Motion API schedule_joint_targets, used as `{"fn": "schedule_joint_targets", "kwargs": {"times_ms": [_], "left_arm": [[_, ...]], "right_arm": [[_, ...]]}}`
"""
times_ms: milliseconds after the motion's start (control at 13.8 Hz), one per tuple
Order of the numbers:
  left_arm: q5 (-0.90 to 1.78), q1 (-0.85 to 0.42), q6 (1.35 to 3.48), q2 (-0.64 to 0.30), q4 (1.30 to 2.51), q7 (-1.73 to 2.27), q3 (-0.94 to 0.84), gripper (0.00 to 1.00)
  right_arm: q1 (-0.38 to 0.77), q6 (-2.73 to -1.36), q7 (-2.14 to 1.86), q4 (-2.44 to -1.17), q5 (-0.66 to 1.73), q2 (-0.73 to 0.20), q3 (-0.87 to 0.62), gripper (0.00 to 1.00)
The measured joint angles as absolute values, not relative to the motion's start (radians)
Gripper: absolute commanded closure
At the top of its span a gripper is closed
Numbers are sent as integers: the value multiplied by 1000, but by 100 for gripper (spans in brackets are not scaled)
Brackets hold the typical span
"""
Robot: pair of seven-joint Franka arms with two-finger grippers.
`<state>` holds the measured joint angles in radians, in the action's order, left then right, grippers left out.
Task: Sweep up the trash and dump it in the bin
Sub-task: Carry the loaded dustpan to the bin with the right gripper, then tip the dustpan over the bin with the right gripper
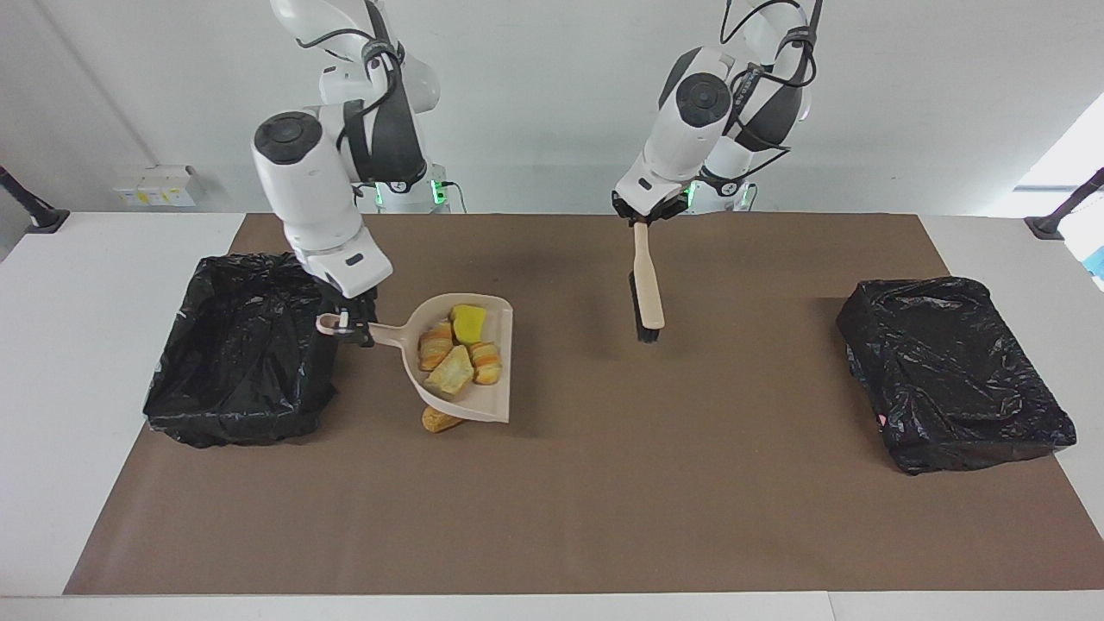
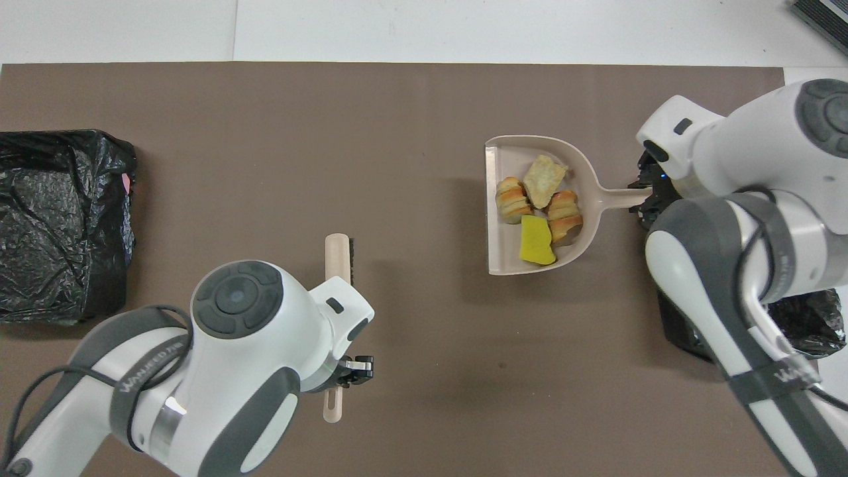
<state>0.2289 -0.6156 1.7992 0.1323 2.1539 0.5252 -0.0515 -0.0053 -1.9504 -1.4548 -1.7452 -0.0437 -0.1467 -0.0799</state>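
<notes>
The word "WANJEED" can be read on a grey band around each arm in the overhead view; no other writing is legible.

A beige plastic dustpan [image 1: 470, 362] is held off the brown mat [image 1: 604, 483] by its handle, on which the right gripper [image 1: 352, 326] is pinched beside the black-bagged bin [image 1: 246, 345] at the right arm's end of the table. Four pieces of trash are carried in the pan: a yellow sponge bit [image 1: 468, 323], two orange-brown bread-like lumps [image 1: 435, 345] and a pale beige chunk [image 1: 450, 373]. Another orange-brown lump [image 1: 438, 420] is seen on the mat, mostly hidden by the pan at its 7 o'clock edge. Any other scraps are hidden from view.

A beige hand brush with black bristles [image 1: 647, 289] is hung over the mat from the left gripper [image 1: 640, 217], whose jaws are pressed on its handle. A second black-bagged bin [image 1: 953, 371] is set at the left arm's end, at 3 o'clock of the brush in the facing view; it is cut off at the edge of the overhead view.
</notes>
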Motion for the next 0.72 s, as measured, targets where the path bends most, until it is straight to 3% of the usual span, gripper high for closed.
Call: {"fn": "schedule_joint_targets", "kwargs": {"times_ms": [289, 722], "left_arm": [[229, -768, 2033, 124, 2325, 672, -58, 100], [229, -829, 2086, 107, 2377, 750, -58, 100]], "right_arm": [[-172, -1892, -1604, -1686, -44, -145, -77, 100], [-404, -1880, -1871, -1636, -60, -144, -67, 100]]}}
